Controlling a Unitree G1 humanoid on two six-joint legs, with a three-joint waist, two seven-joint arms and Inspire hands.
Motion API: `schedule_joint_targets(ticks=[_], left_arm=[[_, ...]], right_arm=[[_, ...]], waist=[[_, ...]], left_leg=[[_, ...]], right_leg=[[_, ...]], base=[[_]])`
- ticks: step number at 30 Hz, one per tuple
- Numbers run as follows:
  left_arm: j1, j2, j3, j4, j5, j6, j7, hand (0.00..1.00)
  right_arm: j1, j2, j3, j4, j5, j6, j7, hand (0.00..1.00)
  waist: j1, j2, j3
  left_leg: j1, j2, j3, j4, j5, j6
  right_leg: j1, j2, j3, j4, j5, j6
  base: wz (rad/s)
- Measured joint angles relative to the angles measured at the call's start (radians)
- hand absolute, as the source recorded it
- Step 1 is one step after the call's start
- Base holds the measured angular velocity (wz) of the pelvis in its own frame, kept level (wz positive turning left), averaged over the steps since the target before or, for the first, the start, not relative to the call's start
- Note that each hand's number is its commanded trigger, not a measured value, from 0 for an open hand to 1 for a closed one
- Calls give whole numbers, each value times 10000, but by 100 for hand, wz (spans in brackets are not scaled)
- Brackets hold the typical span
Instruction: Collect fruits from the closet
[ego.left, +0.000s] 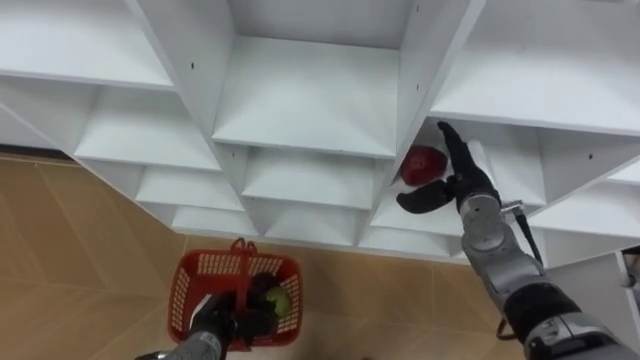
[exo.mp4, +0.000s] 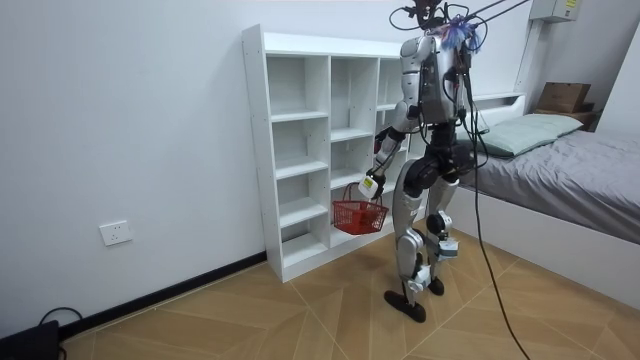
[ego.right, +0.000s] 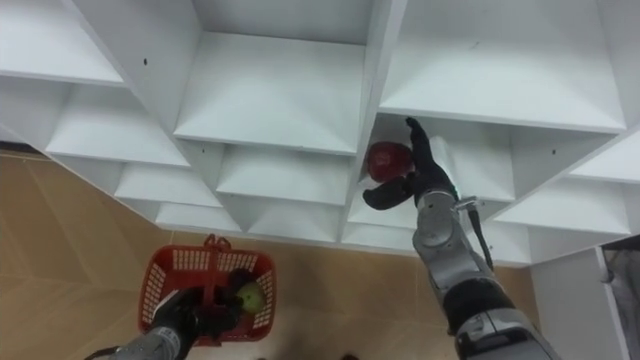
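Two hands work: right hand (ego.left: 458, 182) spread beside apple (ego.left: 421, 163) in closet (ego.left: 310, 100); left hand (ego.left: 214, 323) clenches basket (ego.left: 190, 272) handle.

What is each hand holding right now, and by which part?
The left hand grips the red basket by its top handle. The right hand is open beside the red fruit on the shelf, holding nothing.
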Motion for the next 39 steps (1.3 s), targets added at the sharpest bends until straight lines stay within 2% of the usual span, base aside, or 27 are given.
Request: schedule_joint_targets(ticks=[7, 24, 36, 37, 39], left_arm=[[55, 26, -103, 4, -370, -8, -190, 100], [4, 30, -126, -7, -382, -31, -369, 100], [24, 37, -128, -42, -279, -30, -335, 100], [23, 45, -128, -42, -278, -30, -305, 100], [33, 48, -128, -44, -276, -30, -227, 100]], right_arm=[[-317, -317, -205, 173, 60, 2, -71, 100], [-373, -301, -276, 232, 355, -13, -34, 100], [-284, -300, -267, 232, 426, 11, 25, 100], [-238, -299, -267, 222, 390, 10, 24, 100], [-130, -301, -267, 212, 425, 20, 23, 100]], waist=[[4, 33, 95], [7, 33, 93], [-21, 46, 59], [-22, 40, 47], [-30, 21, -29]], left_leg=[[-25, -8, 15, 8, 16, 3], [-103, -12, 16, 16, 18, 2], [-80, -12, 2, 88, 19, 0], [-84, -17, 22, 119, 19, 0], [-63, -18, 29, 132, 19, -1]], right_leg=[[-16, -1, 16, 5, 1, 1], [-98, -2, 68, -3, -1, 3], [-33, 4, 49, 12, 1, 0], [-23, 4, 49, 13, 1, 0], [-4, 5, 49, 17, 1, 0]], base=[[0], [0], [0], [0], [0]])
